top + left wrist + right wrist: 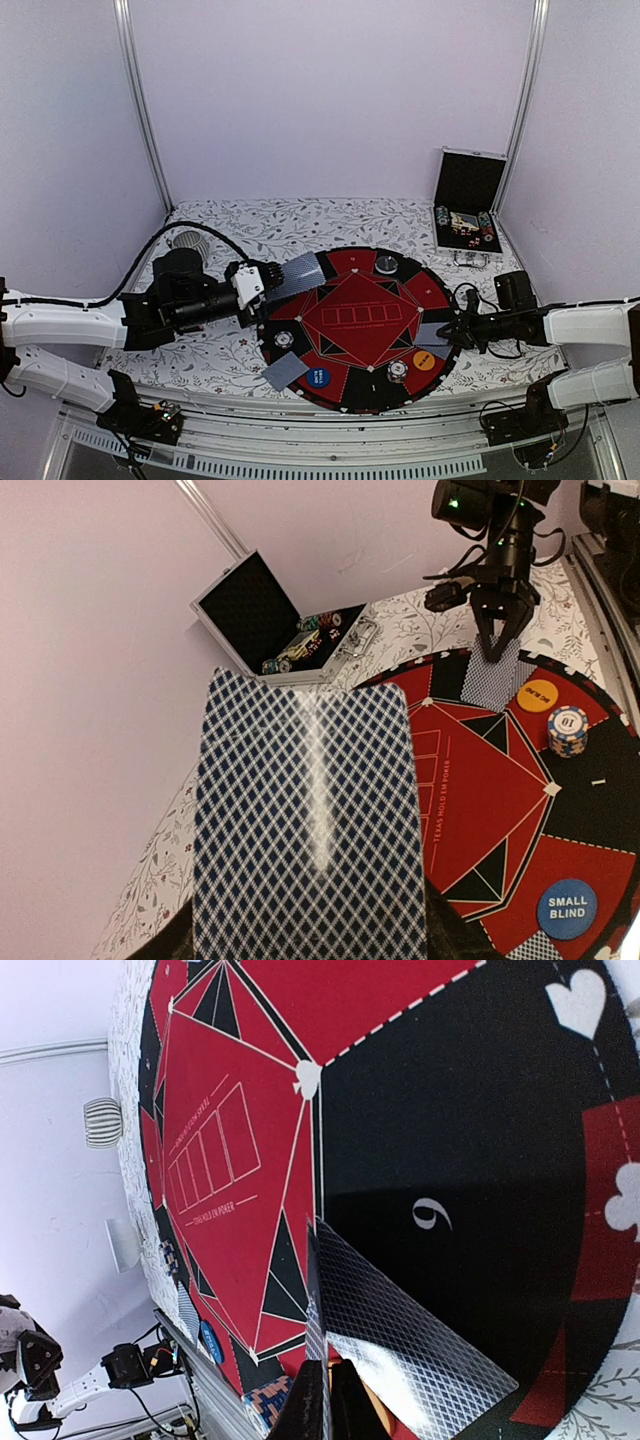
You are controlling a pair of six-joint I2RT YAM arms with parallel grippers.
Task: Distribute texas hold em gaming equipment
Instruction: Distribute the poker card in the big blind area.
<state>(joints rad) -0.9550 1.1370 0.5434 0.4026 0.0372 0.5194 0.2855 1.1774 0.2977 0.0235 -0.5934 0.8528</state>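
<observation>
My left gripper [278,277] is part open around a stack of grey-blue playing cards [305,820], held over the left rim of the round red-and-black poker mat [355,300]. The cards' backs cover the lower middle of the left wrist view and hide the fingers. At the mat's right edge, my right gripper [328,1400] is shut on the edge of one card [400,1330], which slants down onto the black field. Another card [285,370] lies at the mat's near left, beside the blue disc [318,378]. The orange disc [424,360] sits near the right gripper. Chip stacks [398,371] stand on the mat.
An open black silver-edged case [468,205] with chips inside stands at the back right. A ribbed grey cup [188,241] sits at the back left, behind the left arm. The floral cloth [260,225] surrounds the mat, and purple walls close in the sides.
</observation>
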